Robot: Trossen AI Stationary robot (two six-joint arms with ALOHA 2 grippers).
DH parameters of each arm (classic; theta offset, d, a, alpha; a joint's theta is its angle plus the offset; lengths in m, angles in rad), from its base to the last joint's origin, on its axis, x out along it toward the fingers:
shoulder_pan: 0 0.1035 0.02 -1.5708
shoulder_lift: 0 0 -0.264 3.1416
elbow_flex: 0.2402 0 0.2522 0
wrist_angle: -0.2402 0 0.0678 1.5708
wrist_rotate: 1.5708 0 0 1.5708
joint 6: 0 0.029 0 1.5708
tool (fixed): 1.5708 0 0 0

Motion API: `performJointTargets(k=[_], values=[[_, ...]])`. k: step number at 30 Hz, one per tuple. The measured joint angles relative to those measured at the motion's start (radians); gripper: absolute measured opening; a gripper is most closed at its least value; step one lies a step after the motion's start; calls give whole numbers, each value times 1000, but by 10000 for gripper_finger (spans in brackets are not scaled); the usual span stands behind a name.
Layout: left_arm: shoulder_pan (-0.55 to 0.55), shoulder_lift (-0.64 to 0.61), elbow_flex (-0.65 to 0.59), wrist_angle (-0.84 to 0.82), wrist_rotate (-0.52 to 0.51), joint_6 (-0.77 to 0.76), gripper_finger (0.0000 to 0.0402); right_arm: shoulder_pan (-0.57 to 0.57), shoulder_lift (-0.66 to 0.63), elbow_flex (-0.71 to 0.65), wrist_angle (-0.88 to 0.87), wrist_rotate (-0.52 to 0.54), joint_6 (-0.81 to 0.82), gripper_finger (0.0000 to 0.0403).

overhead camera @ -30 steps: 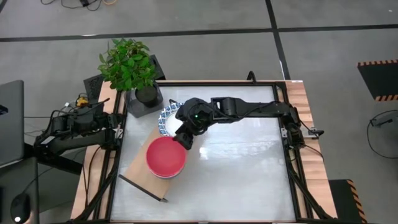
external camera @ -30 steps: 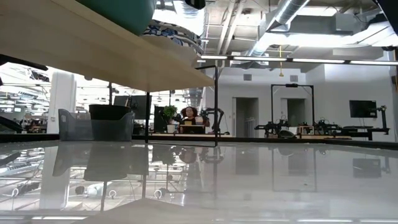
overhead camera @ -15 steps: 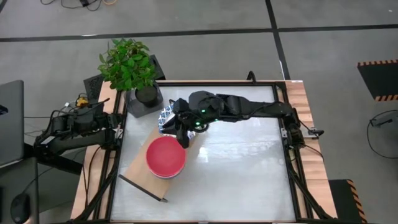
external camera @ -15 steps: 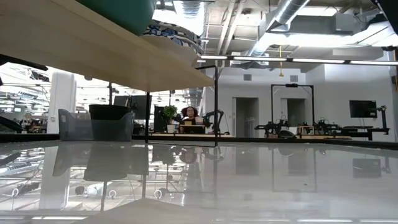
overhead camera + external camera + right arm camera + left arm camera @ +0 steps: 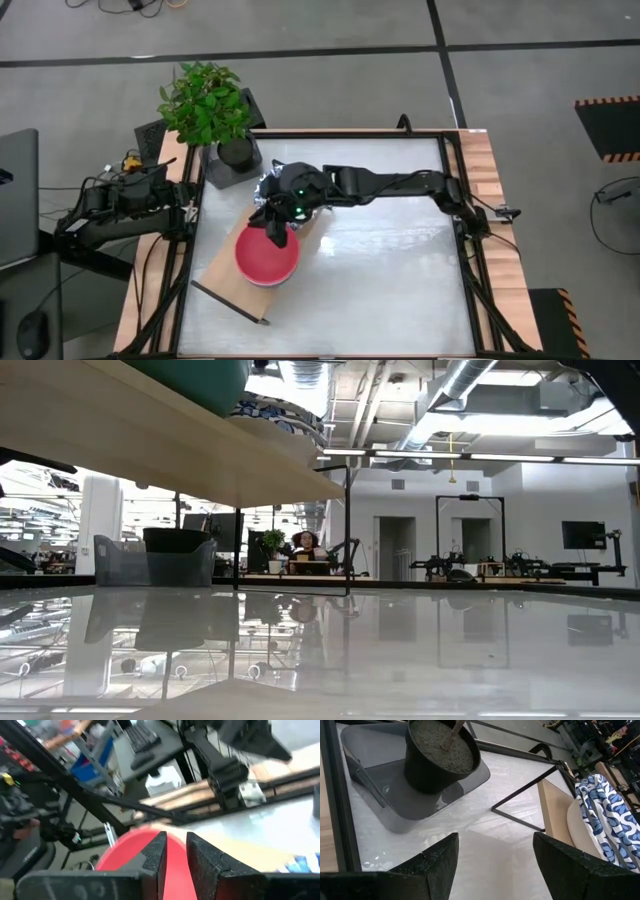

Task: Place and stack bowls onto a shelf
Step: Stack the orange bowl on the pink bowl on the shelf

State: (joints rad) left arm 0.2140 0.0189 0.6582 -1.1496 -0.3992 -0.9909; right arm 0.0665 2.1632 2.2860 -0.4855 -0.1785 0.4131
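The shelf [image 5: 225, 270] stands slantwise on the table's left half. A red bowl [image 5: 266, 258] tops a stack on it. A blue-and-white bowl [image 5: 605, 815] rests on the board's far end, mostly under my right arm in the high view. From table height the green bowl [image 5: 190, 375] and the patterned bowl [image 5: 285, 415] show above the board. My right gripper [image 5: 276, 234] hovers over the red bowl's far rim, fingers a narrow gap apart [image 5: 175, 855], holding nothing. My left gripper [image 5: 495, 857] waits open at the table's left edge.
A black plant pot [image 5: 236, 152] in a grey tray [image 5: 380, 785] stands at the far left corner, close behind the shelf. The table's middle and right half [image 5: 400, 270] are bare white surface. Black frame rails [image 5: 470, 250] edge the table.
My right gripper has moved from beside the blue-and-white bowl a little to the left, ending over the red bowl's far rim. The arm has stretched farther left and now covers most of the patterned bowl. The bowls have not moved.
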Motion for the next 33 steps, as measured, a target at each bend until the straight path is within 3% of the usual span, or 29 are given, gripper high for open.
performJointTargets(k=[16,25,30,33], values=[[0,0,0,0,-3,0,242,-5,2,-2,-85,-1,-24,97],[0,0,0,0,-2,2,242,8,2,-2,-87,79,-105,97],[0,0,0,0,-2,3,242,13,2,-2,-10,78,-90,97],[0,0,0,0,-2,6,242,42,-20,-4,37,59,-172,97]])
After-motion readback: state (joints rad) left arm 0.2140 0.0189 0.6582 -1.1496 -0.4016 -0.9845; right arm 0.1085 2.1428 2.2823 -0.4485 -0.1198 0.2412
